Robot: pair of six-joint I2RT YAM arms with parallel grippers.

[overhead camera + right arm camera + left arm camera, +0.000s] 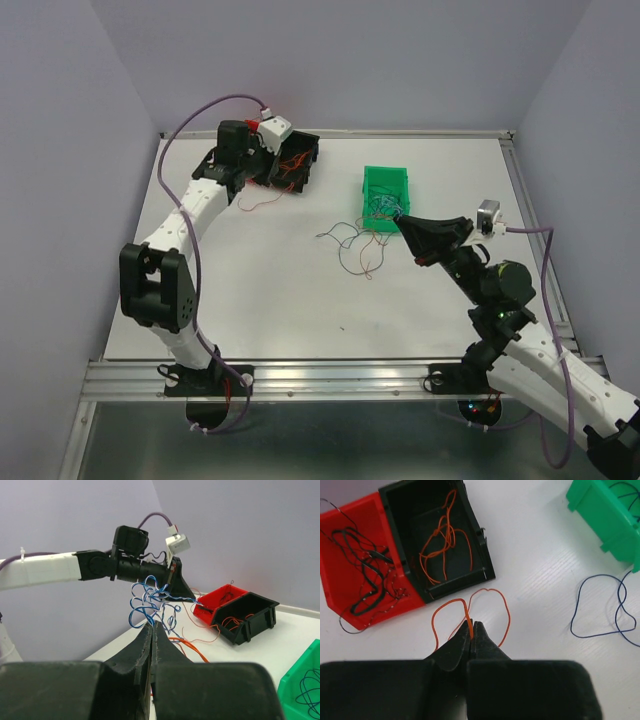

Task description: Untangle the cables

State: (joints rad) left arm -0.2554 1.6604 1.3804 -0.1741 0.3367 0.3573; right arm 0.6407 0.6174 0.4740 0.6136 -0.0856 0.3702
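Observation:
In the left wrist view my left gripper (472,625) is shut on a thin orange cable (490,592) that loops over the white table just in front of the black bin (479,555). More orange cables (445,540) lie inside that bin. Black cables (365,575) lie in the red bin (335,525). My right gripper (154,623) is shut on a blue-and-white tangle of cables (150,600), lifted off the table. From above, it (402,217) sits beside the green bin (386,180), with loose cables (355,245) trailing on the table.
A dark blue cable loop (600,605) lies on the table near the green bin (607,515), which holds more blue wire. The left arm (60,567) reaches across behind the lifted tangle. Purple walls close in the table (280,300) on three sides.

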